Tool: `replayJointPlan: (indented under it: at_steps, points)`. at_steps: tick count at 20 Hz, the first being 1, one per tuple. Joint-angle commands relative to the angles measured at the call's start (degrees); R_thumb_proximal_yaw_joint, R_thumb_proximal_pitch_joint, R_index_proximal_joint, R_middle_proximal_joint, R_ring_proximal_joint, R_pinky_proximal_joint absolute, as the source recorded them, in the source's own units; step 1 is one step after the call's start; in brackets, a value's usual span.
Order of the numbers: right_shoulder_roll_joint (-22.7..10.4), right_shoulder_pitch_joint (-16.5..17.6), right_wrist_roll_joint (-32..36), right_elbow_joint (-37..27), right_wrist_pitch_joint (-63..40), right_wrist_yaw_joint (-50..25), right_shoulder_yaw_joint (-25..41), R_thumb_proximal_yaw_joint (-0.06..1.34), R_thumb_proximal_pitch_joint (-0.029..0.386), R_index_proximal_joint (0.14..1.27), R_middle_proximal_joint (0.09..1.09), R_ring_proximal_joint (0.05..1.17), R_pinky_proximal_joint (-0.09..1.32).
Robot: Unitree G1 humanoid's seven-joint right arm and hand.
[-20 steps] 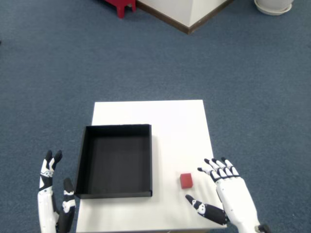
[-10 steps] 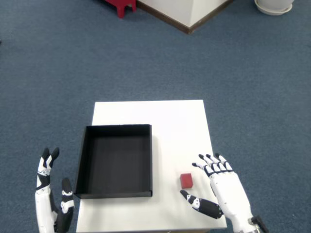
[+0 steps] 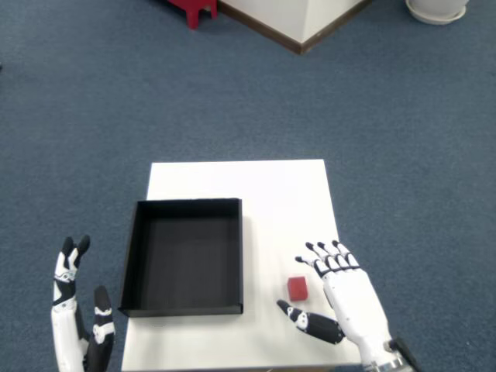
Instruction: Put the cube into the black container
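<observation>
A small red cube lies on the white table, just right of the black container. The container is a shallow open tray with nothing inside. My right hand hovers at the cube's right side, open, fingers spread above it and the thumb reaching below it. The cube sits between thumb and fingers, and no finger touches it. My left hand is off the table's left edge, open and holding nothing.
Blue carpet surrounds the small table. A red stool and a white wall corner stand far back. A white round base sits at the top right.
My right hand has slid left toward the cube, bringing thumb and fingers around its right side. The left hand has shifted slightly left. The cube has not moved.
</observation>
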Motion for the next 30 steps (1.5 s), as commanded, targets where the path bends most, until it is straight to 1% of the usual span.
replayJointPlan:
  at_steps: [1, 4, 11, 19, 23, 30]
  points:
    - [-1.5, -1.8, 0.2, -2.8, 0.9, -0.4, -0.9, 0.50, -0.002, 0.45, 0.20, 0.21, -0.02]
    - [-1.8, -1.8, 0.2, -3.0, 1.5, 0.4, -0.8, 0.52, 0.000, 0.46, 0.20, 0.21, -0.01]
    - [-0.9, -2.7, 0.4, -0.9, 1.6, 1.9, -0.7, 0.54, 0.008, 0.47, 0.20, 0.21, -0.02]
    - [-0.1, -3.7, 1.3, 5.1, -0.6, 2.2, -0.8, 0.55, 0.010, 0.48, 0.21, 0.21, -0.01]
    - [1.0, -4.5, 1.5, 8.2, -1.8, 2.1, -0.9, 0.55, 0.008, 0.49, 0.21, 0.22, -0.01]
    - [2.9, -4.8, 1.4, 13.1, -3.5, 1.3, -0.6, 0.54, 0.004, 0.49, 0.21, 0.22, -0.01]
